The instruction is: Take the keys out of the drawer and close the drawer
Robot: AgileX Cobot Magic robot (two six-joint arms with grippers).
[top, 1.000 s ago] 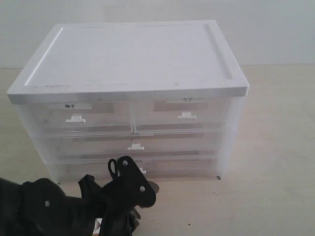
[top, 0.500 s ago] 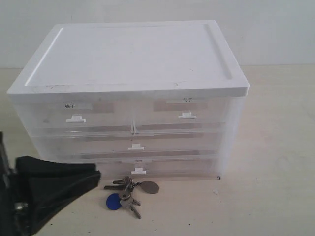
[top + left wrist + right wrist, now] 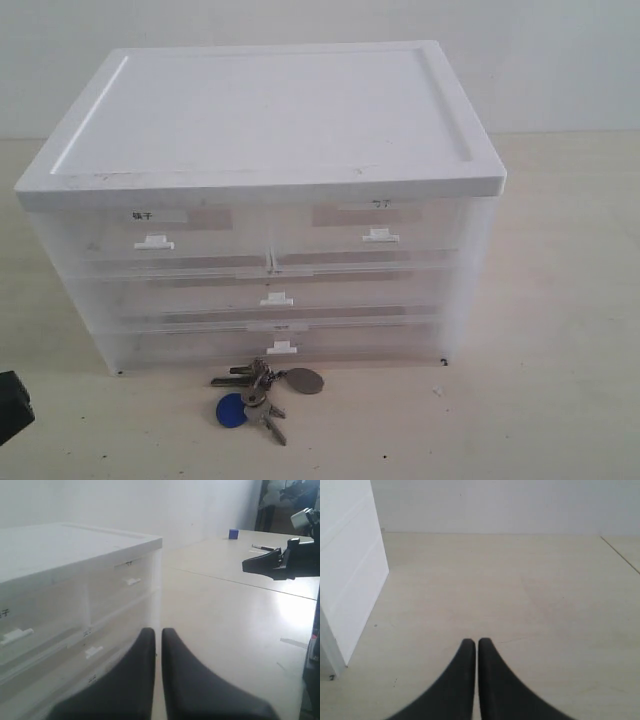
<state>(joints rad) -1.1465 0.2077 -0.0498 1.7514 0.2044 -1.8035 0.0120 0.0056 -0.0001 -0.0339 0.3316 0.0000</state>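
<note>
The keys (image 3: 262, 391), silver on a ring with a round blue tag and an oval grey tag, lie on the table just in front of the bottom drawer (image 3: 275, 344). Every drawer of the white translucent drawer unit (image 3: 265, 210) sits flush and closed. My left gripper (image 3: 158, 631) is shut with nothing between its fingers, held off to the side of the unit (image 3: 75, 610); only a black corner of that arm (image 3: 12, 403) shows in the exterior view. My right gripper (image 3: 477, 642) is shut and empty over bare table, beside the unit's side wall (image 3: 347, 575).
The pale table (image 3: 560, 330) spreads around the unit. The other arm (image 3: 282, 562) shows in the left wrist view, with a small blue block (image 3: 233, 533) far behind it.
The left arm has pulled back out of the exterior view toward the lower left, uncovering the keys on the table. The keys and drawers have stayed still.
</note>
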